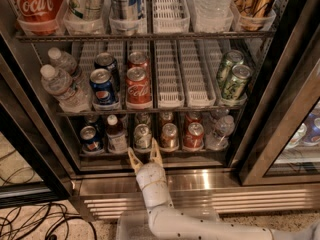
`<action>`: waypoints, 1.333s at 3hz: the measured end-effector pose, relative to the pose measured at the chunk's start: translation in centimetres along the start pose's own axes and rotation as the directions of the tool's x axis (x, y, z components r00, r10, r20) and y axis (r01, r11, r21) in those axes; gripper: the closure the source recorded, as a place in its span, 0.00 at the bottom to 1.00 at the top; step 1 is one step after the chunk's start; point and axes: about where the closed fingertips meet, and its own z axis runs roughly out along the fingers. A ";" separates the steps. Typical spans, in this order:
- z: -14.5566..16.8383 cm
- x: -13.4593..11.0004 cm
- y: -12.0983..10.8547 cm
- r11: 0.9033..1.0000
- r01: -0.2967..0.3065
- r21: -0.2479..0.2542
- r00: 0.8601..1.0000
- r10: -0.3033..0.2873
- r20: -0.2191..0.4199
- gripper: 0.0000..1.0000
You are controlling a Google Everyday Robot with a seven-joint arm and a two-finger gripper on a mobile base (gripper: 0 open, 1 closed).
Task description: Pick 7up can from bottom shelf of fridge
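The fridge (225,181) stands open in the camera view. On its bottom shelf (210,154) the 7up can (142,136) stands upright, silver top with a pale green and white body, between a dark bottle (116,134) and a cola can (169,135). My gripper (143,150) is open, its two tan fingers pointing up at the shelf's front lip. It sits just in front of and below the 7up can, not around it. The white arm reaches up from the bottom of the view.
The bottom shelf also holds a Pepsi can (90,138), a red cola can (193,135) and a water bottle (220,130). The shelf above has Pepsi, cola and green cans (235,82). An open black door frame (280,129) stands at left. Cables (35,221) lie on the floor at left.
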 end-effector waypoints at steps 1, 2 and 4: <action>0.4 0.0 -0.2 1.000 -0.013 0.028 1.000 0.013 -0.015 0.35; 0.7 0.1 -0.3 0.999 -0.022 0.050 0.999 0.023 -0.025 0.35; 3.5 0.2 -1.3 0.995 -0.045 0.091 0.998 0.049 -0.044 0.35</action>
